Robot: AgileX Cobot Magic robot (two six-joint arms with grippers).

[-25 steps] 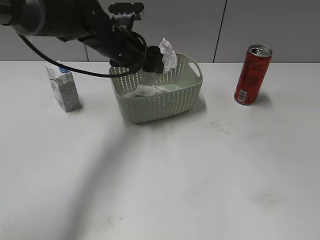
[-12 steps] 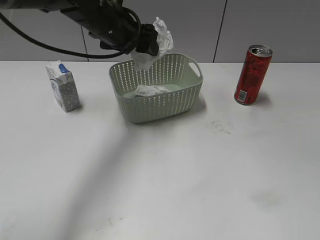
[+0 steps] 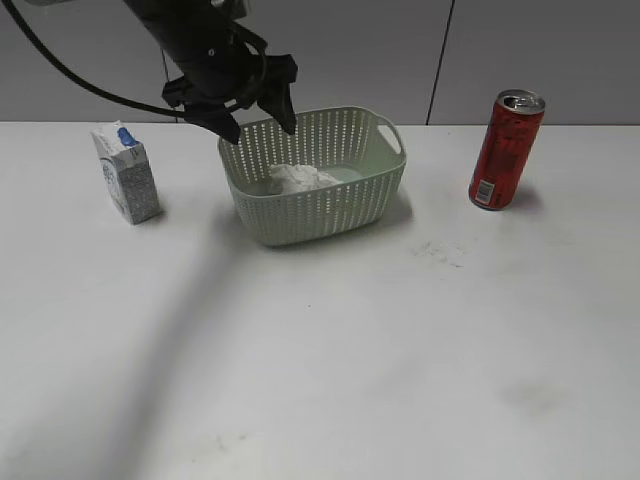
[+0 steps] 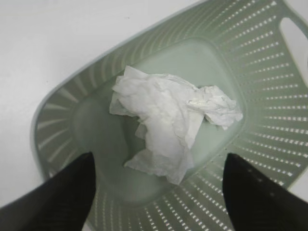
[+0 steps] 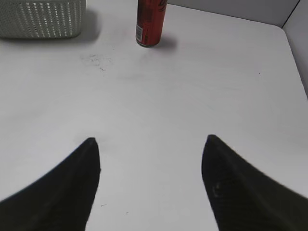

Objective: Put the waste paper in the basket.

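Left wrist view: the left tool [image 4: 159, 192] hangs wide open and empty, its dark fingers [image 4: 53, 199] at 7 and 5 o'clock, with the waste paper [image 4: 168, 127] lying at 12 o'clock between them on the floor of the sage-green basket [image 4: 269, 72]. Beyond, on the white worktop [image 3: 350, 350], a patterned carton [image 3: 126, 174] stands at the basket's 9 o'clock and a red drink can [image 3: 505, 150] at 3 o'clock. The right tool [image 5: 149, 187] hovers spread open, empty, above bare worktop.
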